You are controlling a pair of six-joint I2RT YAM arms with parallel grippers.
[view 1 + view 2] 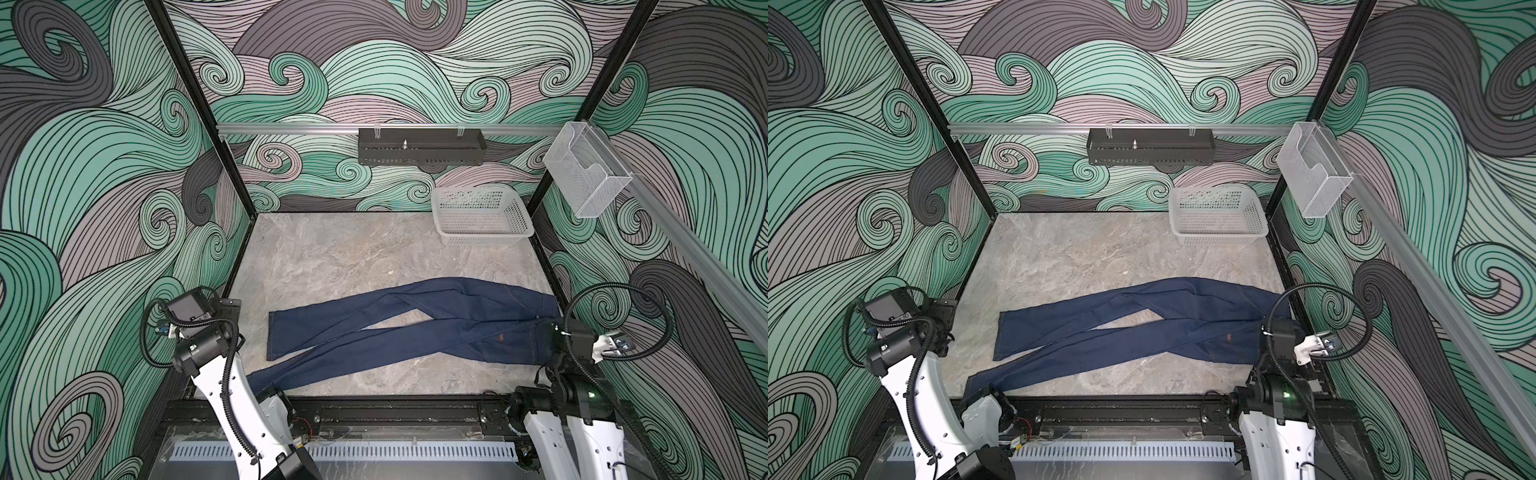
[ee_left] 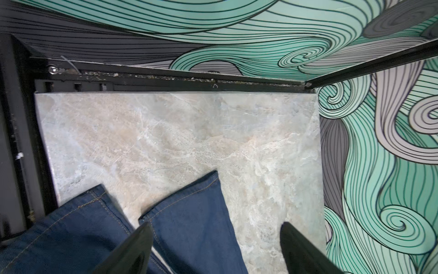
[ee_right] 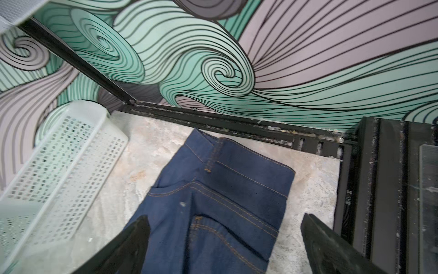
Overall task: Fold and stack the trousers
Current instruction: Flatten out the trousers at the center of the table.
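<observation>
The trousers (image 1: 415,328) (image 1: 1142,328) are dark blue jeans lying flat across the front of the marble table (image 1: 332,257). Their waist is at the right and their two legs run side by side to the left. The nearer leg's cuff reaches the table's front edge by the left arm's base. In the left wrist view my left gripper (image 2: 215,227) is open above the farther leg's cuff (image 2: 196,213), holding nothing. In the right wrist view my right gripper (image 3: 225,218) is open over the waistband and pockets (image 3: 225,189), with no cloth between its fingers.
A white perforated basket (image 1: 486,239) (image 1: 1221,237) (image 3: 71,170) stands at the table's back right corner. A black tray (image 1: 422,145) hangs on the back rail and a clear holder (image 1: 586,174) on the right rail. Patterned walls close in three sides.
</observation>
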